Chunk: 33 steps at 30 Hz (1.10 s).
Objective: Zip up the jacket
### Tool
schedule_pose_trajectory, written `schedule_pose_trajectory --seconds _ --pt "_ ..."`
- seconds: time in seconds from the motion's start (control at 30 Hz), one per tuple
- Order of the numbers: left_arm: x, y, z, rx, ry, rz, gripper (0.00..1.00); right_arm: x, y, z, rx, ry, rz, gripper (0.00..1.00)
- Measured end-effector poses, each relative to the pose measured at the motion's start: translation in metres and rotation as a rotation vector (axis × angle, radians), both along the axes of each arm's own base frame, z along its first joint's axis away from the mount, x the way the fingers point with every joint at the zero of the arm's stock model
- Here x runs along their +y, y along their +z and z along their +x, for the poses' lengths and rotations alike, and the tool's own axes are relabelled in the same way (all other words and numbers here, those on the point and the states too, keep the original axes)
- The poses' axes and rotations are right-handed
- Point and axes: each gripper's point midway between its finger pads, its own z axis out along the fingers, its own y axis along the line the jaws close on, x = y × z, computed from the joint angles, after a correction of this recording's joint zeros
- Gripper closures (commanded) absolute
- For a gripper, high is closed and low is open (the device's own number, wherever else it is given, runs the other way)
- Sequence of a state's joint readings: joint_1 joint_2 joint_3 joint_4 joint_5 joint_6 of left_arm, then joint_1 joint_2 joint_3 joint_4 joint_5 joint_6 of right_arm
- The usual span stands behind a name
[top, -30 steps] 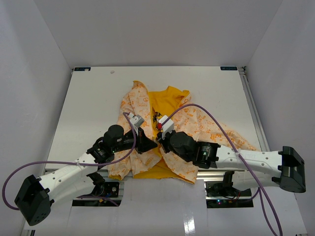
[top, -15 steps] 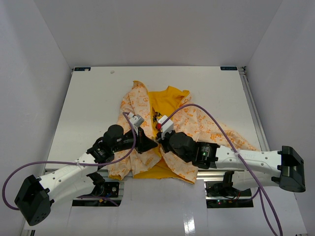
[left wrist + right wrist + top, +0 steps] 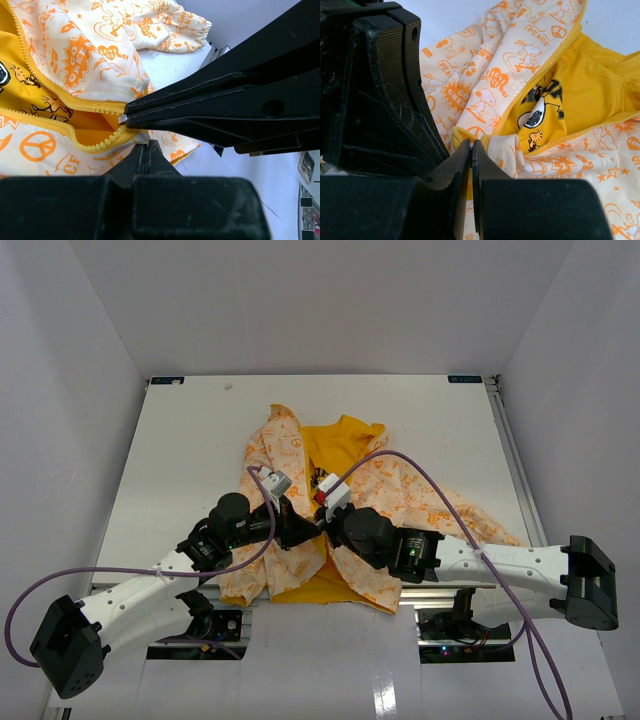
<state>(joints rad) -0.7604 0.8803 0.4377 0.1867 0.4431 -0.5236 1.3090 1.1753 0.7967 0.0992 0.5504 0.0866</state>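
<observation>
1. The white table fills the floor of a white-walled booth, with both arm bases at its near edge.
2. The jacket lies in the middle of the table with its front spread open. The yellow lining faces up between the cream, orange-printed panels, and one sleeve trails off toward the right side.
3. The left arm and the right arm both reach inward and meet over the jacket's lower front. A purple cable loops above the right one.
4. The left gripper has its fingers pressed together. Its tips sit at the yellow hem just below the zipper, and I cannot tell whether any cloth is caught between them.
5. The right gripper also has its fingers together. Seen from the left wrist, its tips touch the spot where the two tooth rows meet, and I cannot tell whether they pinch anything there.
6. The zipper is yellow, and its two rows part and run separately away from that meeting point.
7. A small cartoon print shows on the lining between the rows.
</observation>
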Motion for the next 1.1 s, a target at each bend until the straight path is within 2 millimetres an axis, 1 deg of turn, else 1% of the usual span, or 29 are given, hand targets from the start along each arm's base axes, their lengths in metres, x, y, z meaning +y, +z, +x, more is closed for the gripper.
schedule_pose_trajectory --seconds 0.37,0.77,1.1 --pt "0.000 0.000 0.005 -0.011 0.014 -0.009 1.00 0.005 -0.001 0.008 -0.018 -0.020 0.007 0.92" --pt "0.002 -0.013 0.014 -0.006 0.055 0.006 1.00 0.009 -0.016 0.019 0.000 -0.031 -0.019 0.92" --pt "0.002 -0.013 0.022 -0.022 0.080 -0.001 1.00 0.011 -0.014 0.028 0.009 -0.020 -0.011 0.92"
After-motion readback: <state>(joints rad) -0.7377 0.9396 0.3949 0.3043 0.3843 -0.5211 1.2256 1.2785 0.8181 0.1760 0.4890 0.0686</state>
